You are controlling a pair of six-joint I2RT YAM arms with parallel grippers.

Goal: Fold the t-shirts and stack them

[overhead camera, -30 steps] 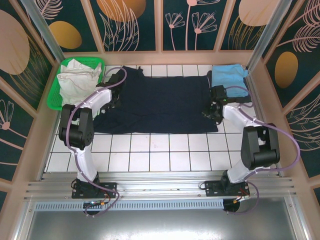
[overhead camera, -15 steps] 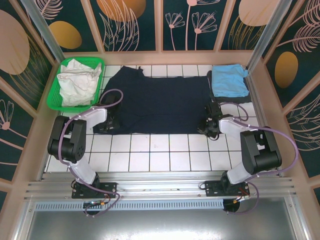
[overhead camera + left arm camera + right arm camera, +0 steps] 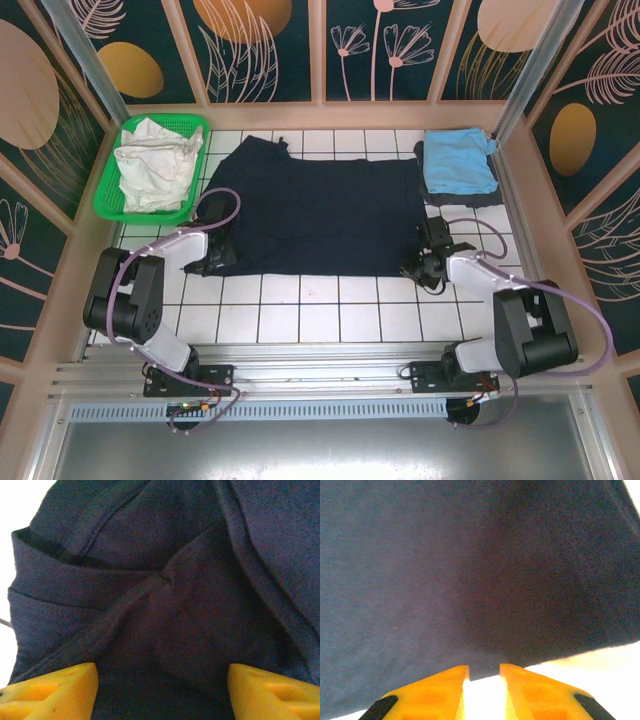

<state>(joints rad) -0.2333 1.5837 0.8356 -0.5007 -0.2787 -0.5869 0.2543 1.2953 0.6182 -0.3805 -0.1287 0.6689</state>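
The navy t-shirt (image 3: 320, 210) lies spread flat across the middle of the white tiles. My left gripper (image 3: 216, 256) is low at its near left corner. In the left wrist view that gripper (image 3: 162, 672) is open, its yellow fingers (image 3: 55, 692) wide apart over bunched navy folds (image 3: 165, 580). My right gripper (image 3: 428, 263) is at the near right corner. There its tips (image 3: 484, 667) stand a narrow gap apart, part open at the very edge of the navy hem (image 3: 485, 671). The light blue t-shirt (image 3: 458, 163) lies folded at the back right. The white t-shirt (image 3: 155, 165) is crumpled in the basket.
A green mesh basket (image 3: 108, 200) stands at the back left against the wall. Patterned walls enclose the table on three sides. Bare white tiles (image 3: 320, 310) run between the navy shirt's near edge and the metal rail (image 3: 320, 372) by the arm bases.
Both grippers drew back toward the near edge and lower, and the navy shirt's near edge came with them. The left jaws widened off the cloth.
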